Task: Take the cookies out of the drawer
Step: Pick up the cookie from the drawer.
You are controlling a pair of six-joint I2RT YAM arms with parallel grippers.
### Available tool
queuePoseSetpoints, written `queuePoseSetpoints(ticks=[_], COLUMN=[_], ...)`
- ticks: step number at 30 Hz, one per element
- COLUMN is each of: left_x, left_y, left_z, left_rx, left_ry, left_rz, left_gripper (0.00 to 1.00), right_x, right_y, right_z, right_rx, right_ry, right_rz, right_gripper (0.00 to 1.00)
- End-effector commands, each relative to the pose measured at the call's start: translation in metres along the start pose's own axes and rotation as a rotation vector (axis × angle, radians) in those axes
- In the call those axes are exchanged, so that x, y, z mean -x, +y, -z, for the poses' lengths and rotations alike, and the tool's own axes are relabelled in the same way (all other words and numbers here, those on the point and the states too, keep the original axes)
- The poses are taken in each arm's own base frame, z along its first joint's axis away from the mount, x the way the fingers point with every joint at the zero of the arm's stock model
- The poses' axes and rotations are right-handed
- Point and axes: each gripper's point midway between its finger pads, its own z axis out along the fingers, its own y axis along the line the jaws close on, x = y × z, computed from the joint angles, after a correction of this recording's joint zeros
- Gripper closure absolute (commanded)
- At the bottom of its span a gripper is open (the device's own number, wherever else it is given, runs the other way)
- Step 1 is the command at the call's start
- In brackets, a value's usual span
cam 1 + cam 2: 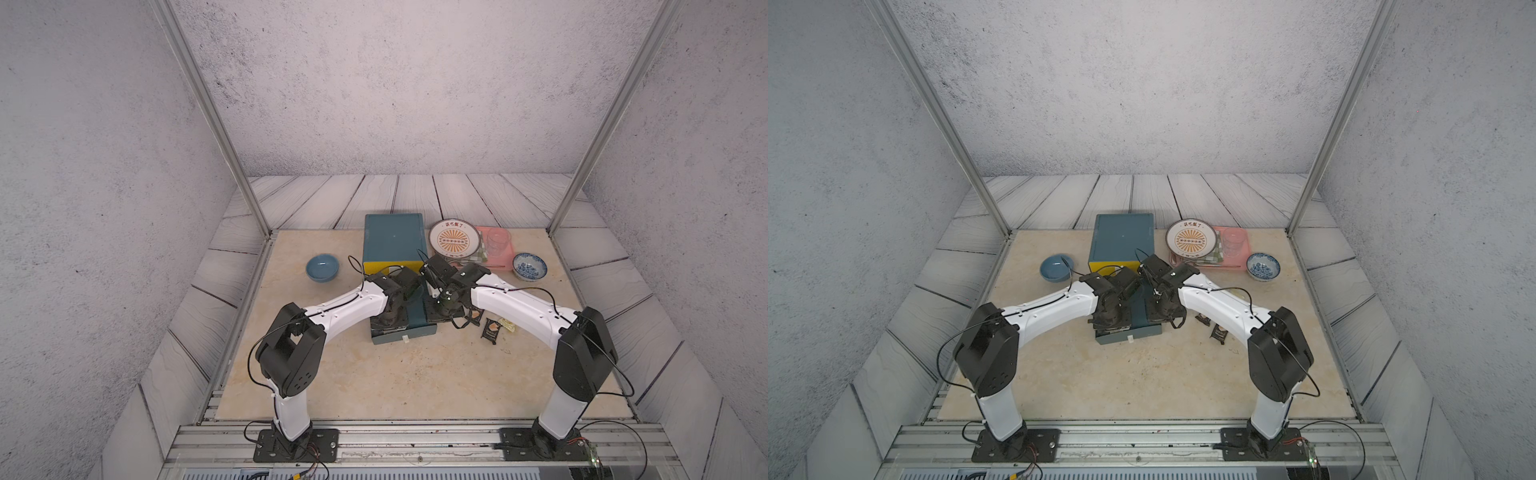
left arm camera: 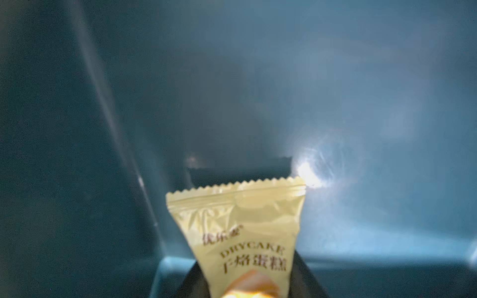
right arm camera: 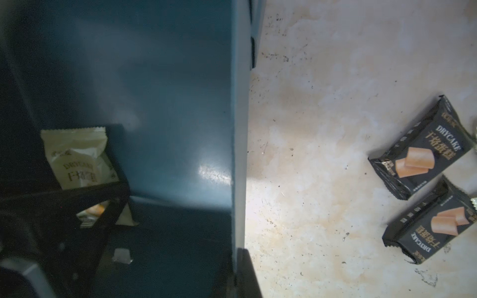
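Grey-walled enclosure with a pale marbled surface [image 1: 415,374]. At its middle stands a teal cabinet [image 1: 392,237], its drawer [image 3: 180,103] drawn out toward the robot so that both arms can reach in from above. The left tool [image 2: 247,287] is down inside the drawer with its jaws closed on the lower end of a pale yellow packet [image 2: 240,227], one of the cookies. Gripped by one end, the packet stands tilted off the drawer floor with its serrated upper seal free, a hold that looks suited to lifting it over the drawer wall. The right tool [image 1: 445,313] hangs over the drawer's right side with its jaws shut on the side wall, probably to keep the drawer steady for the left arm. Just outside that wall, on the surface to the robot's right, two black packets [image 3: 423,147] lie flat side by side, and a pale packet [image 1: 508,325] lies just beyond them. These are cookies already out, set near the drawer but apart from it. Whether more packets lie in the drawer cannot be told, since the arms cover much of it in both top views. Farther out, and taking no part in the work, are a blue bowl [image 1: 322,267] left of the cabinet and, to its right, a patterned plate [image 1: 454,239], a clear glass [image 1: 498,241] on a pink tray [image 1: 505,262], and a blue-and-white bowl [image 1: 529,266].
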Motion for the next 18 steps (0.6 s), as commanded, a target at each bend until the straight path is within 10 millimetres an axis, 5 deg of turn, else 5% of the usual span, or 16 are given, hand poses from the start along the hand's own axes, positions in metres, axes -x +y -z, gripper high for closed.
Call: queuePoseSetpoints(ticks=[1,5,18], left_x=[-0.001,0.005,0.028], left_y=[0.009,0.002,-0.003], left_z=[0.004,0.022,0.115], left_rx=[0.017,-0.034,-0.178], left_ry=[-0.005,-0.033,-0.197], left_rz=[-0.012,-0.024,-0.068], left_gripper=[0.59,0.68,0.65], right_x=[0.008,0.007,0.004], right_y=[0.012,0.010,0.005], right_z=[0.017,0.017,0.017], right_rx=[0.056,0.052,0.029], right_ry=[-0.053,-0.052,-0.051], right_rz=[0.010,0.007,0.006], right_gripper=[1.00,1.00,1.00])
